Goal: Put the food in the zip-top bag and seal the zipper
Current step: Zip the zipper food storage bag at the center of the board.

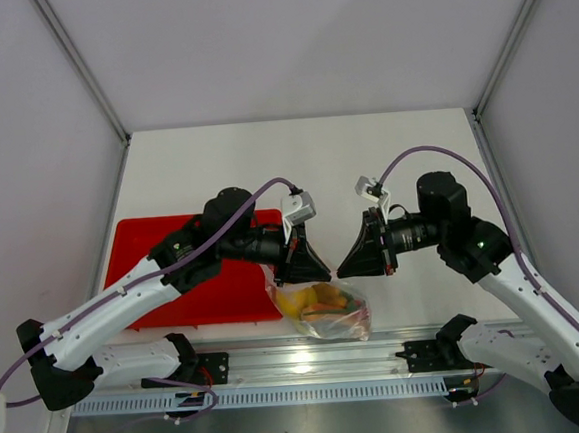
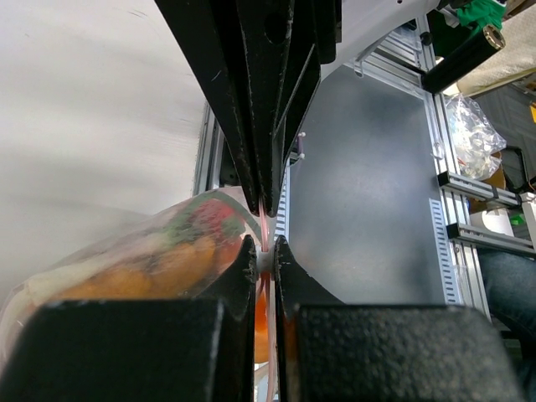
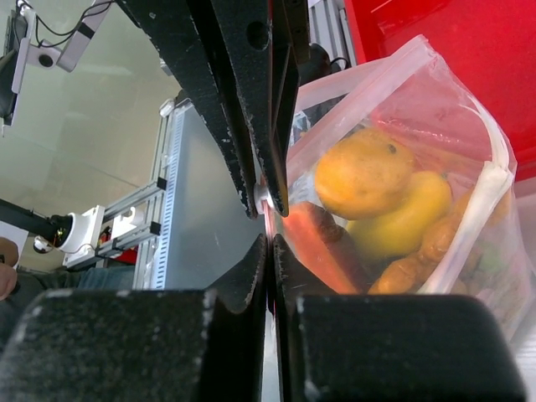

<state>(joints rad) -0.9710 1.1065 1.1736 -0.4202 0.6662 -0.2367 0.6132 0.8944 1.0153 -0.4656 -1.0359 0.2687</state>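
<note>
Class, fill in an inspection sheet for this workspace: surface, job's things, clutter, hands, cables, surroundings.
Surface: white table.
Job's things: clear bag at the near edge, toy food inside it; pink strip along its mouth is pinched.
Clutter: red tray on the left, partly hidden by the left arm.
Hands: left hand and right hand are both shut on the pink strip, tips facing each other.
Cables: purple cables loop over each arm, away from the bag.
Surroundings: white walls; metal rail in front.
</note>
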